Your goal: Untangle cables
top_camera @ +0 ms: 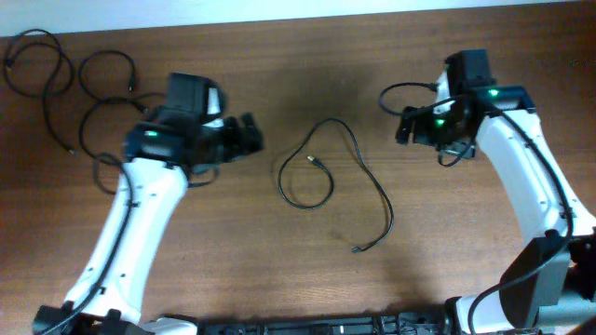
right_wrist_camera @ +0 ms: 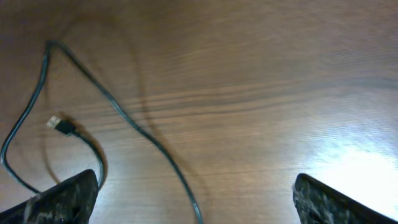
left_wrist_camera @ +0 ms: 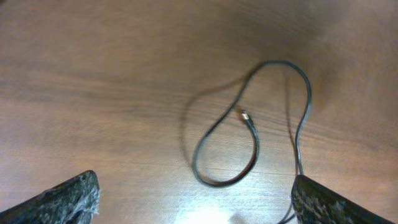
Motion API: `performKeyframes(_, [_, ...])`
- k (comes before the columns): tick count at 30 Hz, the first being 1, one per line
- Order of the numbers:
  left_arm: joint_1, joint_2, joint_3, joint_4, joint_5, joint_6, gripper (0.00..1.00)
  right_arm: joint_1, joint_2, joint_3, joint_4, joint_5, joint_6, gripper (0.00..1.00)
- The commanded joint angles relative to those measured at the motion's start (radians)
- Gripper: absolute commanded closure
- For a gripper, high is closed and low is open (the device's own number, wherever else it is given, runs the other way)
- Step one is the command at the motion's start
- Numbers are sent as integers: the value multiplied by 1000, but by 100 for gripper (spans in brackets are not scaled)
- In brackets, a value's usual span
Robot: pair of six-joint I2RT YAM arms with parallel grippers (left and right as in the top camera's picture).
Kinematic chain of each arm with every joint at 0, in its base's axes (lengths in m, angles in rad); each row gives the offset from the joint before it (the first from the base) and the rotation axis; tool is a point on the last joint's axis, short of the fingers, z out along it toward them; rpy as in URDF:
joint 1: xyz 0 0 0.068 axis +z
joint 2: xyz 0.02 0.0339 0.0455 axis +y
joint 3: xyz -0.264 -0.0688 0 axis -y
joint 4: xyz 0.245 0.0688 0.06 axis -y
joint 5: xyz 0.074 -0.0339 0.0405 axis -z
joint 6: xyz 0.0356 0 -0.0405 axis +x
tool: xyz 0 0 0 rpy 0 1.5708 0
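One thin black cable (top_camera: 390,216) lies in a loose open curl on the middle of the wooden table, between my two arms. More cables (top_camera: 108,54) lie in loose loops at the far left back corner. My left gripper (top_camera: 250,135) hovers left of the middle cable, open and empty. In its wrist view the cable's loop (left_wrist_camera: 308,93) and small plug (left_wrist_camera: 242,114) lie ahead of the open left gripper (left_wrist_camera: 194,205). My right gripper (top_camera: 407,126) is right of the cable and open. In the right wrist view the cable (right_wrist_camera: 124,116) runs over the table below the open right gripper (right_wrist_camera: 196,200).
The brown wooden table (top_camera: 233,270) carries only the cables. Thicker black wires (top_camera: 391,93) loop around the right arm's wrist. The arms' white links reach in from the front edge at both sides.
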Motion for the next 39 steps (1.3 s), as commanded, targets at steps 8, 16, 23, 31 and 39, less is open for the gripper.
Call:
performKeyframes(8, [-386,293,5,271,-104,11,1,-42,-7,6,-4,0,8,1])
performKeyframes(16, [-425,481,5,396,-104,-462,1,-42,-7,6,-4,0,8,1])
performKeyframes(23, [-426,511,5,504,-104,-571,1,-42,-7,6,-4,0,8,1])
performKeyframes(31, [-480,591,5,661,-108,-668,1,-42,-7,6,-3,1,8,1])
performKeyframes(39, [-485,650,5,697,-133,-665,1,-42,-7,6,-3,0,8,1])
